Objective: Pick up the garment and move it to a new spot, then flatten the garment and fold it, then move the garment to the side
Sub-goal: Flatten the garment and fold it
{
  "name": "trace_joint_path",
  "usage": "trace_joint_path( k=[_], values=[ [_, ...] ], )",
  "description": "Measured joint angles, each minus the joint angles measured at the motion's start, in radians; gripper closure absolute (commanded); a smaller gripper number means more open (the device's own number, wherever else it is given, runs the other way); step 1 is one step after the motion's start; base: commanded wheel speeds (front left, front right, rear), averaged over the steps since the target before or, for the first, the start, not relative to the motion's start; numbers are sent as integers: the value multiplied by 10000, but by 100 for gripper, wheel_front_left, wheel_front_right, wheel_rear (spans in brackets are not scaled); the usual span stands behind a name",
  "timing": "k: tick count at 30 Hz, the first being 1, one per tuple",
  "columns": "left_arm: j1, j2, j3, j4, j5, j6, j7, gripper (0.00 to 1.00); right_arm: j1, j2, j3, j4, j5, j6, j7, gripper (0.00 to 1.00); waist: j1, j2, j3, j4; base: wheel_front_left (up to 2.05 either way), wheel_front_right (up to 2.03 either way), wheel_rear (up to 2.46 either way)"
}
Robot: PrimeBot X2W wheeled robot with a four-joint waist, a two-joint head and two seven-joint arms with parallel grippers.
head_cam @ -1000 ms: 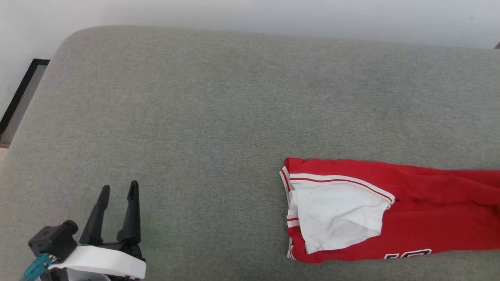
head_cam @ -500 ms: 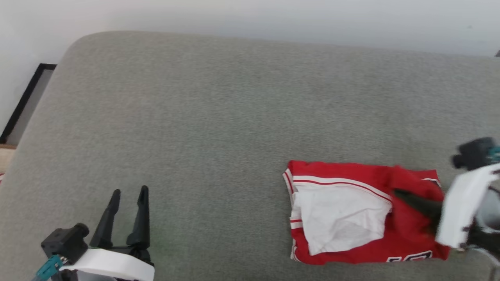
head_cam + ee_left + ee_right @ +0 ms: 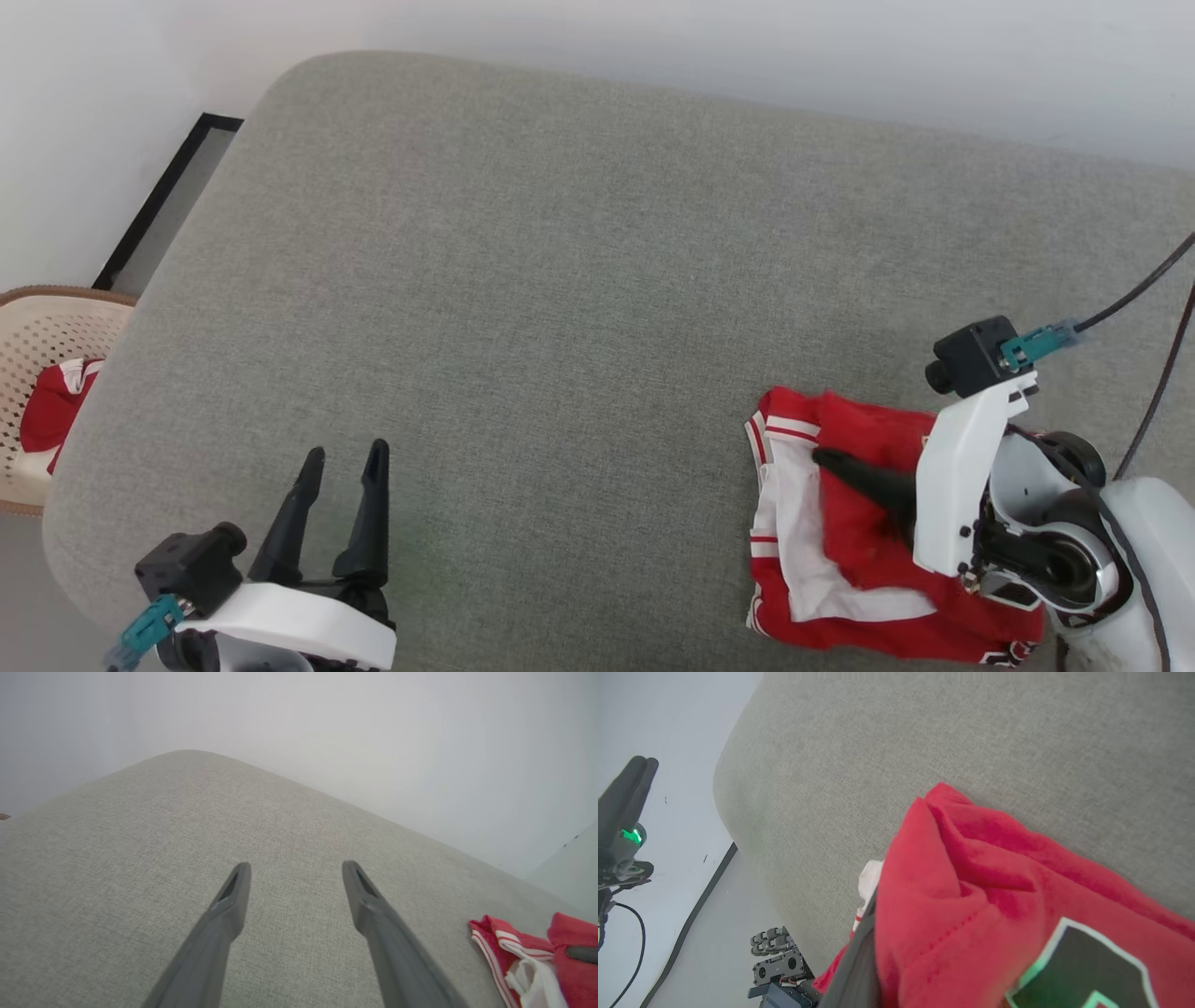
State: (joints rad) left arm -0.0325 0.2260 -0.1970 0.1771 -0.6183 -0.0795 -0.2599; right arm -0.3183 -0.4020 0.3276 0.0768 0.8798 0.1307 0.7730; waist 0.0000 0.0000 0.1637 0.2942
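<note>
The broad grey fabric cushion [image 3: 560, 280] is carrying the red sleeveless jersey shirt [image 3: 859, 551] at its near right, freshly doubled over so folding is advancing, with the right gripper [image 3: 831, 462] lying in the fold, its hold impossible to tell, and the left gripper [image 3: 347, 451] idling with fingers wide.

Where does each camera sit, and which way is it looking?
Head view: on the head, looking down at the cushion; left claw lower left, right claw on the shirt.
Left wrist view: on the left wrist, looking along its two spread fingers across the cushion toward a wall.
Right wrist view: on the right wrist, close above the shirt; one finger at the bottom edge.
Shared: all three show shirt and cushion.
</note>
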Motion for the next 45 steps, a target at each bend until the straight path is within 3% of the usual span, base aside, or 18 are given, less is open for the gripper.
trace_joint_path(
  k=[7, 14, 21, 31, 39, 45],
  values=[
    [179, 102, 376, 31, -98, 6, -4, 0, -75, -357, -111, -746, 489, 0, -82, 0, 0, 0, -213, -372, 0, 0, 0],
    [358, 311, 721, -90, -109, 84, -4, 0, 284, -974, -1066, -1452, 242, 0, -926, 0, 0, 0, -443, -1015, 0, 0, 0],
    [554, 487, 1047, -188, -79, 88, -8, 0, 1033, -1041, -2052, -1689, -71, 0, -2763, 0, 0, 0, -741, -1659, 0, 0, 0],
    [904, 617, 1409, -38, 121, -2, -12, 0, 2212, -1047, -2230, -1131, -1034, 0, -5800, 0, 0, 0, -1301, -2372, 0, 0, 0],
    [1373, 604, 1751, 33, 849, -128, -13, 0, 2865, -1028, -1799, 69, -2054, 0, -8656, 0, 0, 0, -1841, -2797, 0, 0, 0],
    [1510, 474, 1958, 13, 1632, -261, -12, 0, 3134, -1043, -1605, 1287, -2439, 0, -9992, 0, 0, 0, -2132, -2831, 0, 0, 0]
  ],
)
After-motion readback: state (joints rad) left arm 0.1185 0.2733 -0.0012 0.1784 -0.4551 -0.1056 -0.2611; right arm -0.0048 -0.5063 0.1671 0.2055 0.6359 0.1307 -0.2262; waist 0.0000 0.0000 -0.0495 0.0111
